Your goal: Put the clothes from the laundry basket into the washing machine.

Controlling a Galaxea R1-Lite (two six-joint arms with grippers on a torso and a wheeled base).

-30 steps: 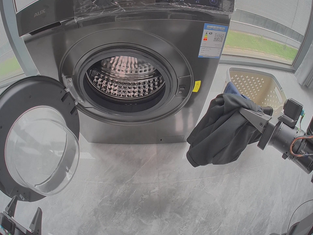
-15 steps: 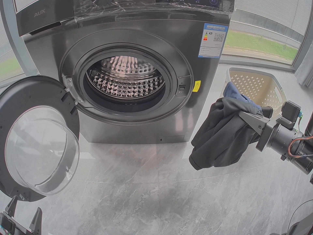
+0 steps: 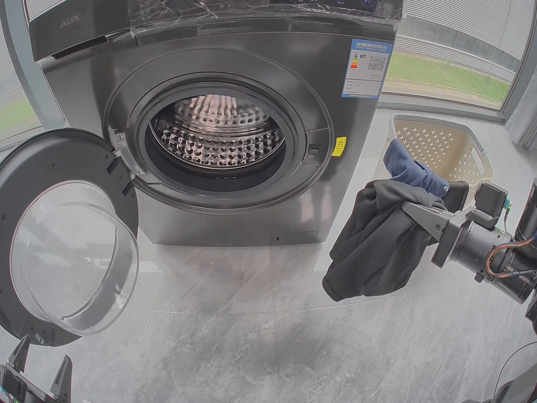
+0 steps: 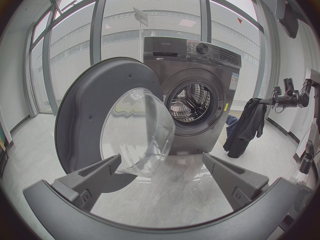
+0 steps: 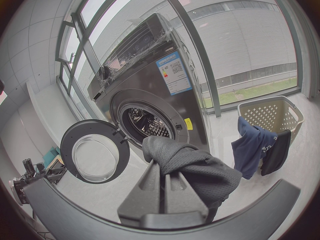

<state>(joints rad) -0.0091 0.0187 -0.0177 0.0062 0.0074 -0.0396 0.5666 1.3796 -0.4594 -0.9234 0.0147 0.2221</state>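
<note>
My right gripper (image 3: 417,214) is shut on a dark grey garment (image 3: 375,242) that hangs in the air to the right of the washing machine (image 3: 224,57), above the floor. In the right wrist view the garment (image 5: 190,164) drapes over the closed fingers (image 5: 166,190). The drum opening (image 3: 215,135) is lit and its door (image 3: 61,236) is swung wide to the left. The beige laundry basket (image 3: 447,141) stands behind the garment, with a blue garment (image 3: 411,169) and a black one (image 5: 275,152) hanging over its rim. My left gripper (image 4: 160,165) is open, low at the left near the door.
Grey marble-look floor (image 3: 251,331) spreads in front of the machine. Glass window walls (image 3: 458,40) run behind the machine and the basket. The open door takes up the space to the left of the drum opening.
The right gripper with the dark grey garment has drifted slightly, lowering a little; more of the blue garment on the basket shows behind it. The left arm has not moved.
</note>
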